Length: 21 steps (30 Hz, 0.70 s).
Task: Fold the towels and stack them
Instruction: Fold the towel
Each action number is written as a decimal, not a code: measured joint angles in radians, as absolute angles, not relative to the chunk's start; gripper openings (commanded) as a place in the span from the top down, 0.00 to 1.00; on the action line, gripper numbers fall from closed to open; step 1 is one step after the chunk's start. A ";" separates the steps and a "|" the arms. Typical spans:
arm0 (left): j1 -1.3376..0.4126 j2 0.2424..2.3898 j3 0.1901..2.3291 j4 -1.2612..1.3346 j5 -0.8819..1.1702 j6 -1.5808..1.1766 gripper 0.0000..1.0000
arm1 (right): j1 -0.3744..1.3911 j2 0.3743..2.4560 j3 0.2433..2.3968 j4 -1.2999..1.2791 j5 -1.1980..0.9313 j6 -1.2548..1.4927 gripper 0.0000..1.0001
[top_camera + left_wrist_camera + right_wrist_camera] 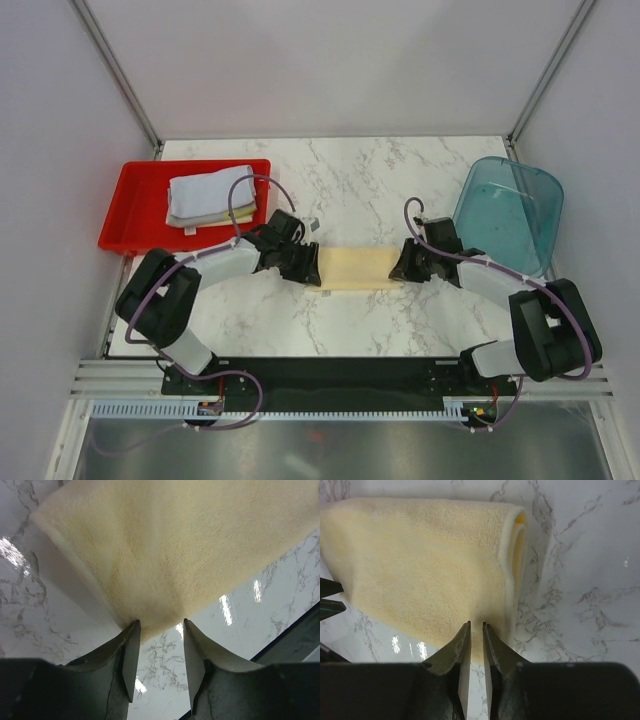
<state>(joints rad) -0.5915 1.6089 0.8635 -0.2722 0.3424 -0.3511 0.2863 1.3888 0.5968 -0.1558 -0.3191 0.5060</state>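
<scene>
A pale yellow towel (355,268) lies folded into a long strip on the marble table, between the two arms. My left gripper (312,268) is at its left end. In the left wrist view the jaws (161,622) stand open, with a corner of the towel (175,545) just reaching the fingertips and bare marble showing between them. My right gripper (398,266) is at the right end. In the right wrist view (476,624) it is shut on the near edge of the towel (420,565), beside its rolled fold. More folded towels (208,195), grey-white and yellow, are stacked in the red tray.
The red tray (130,225) sits at the back left of the table. A translucent teal basket (510,210) stands at the back right. Bare marble (380,190) stretches between them behind the towel. Grey walls close in on both sides.
</scene>
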 measured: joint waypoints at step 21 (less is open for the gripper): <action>-0.626 1.622 0.784 -0.046 0.498 -0.537 0.50 | 0.306 1.418 0.438 0.186 -0.565 0.666 0.78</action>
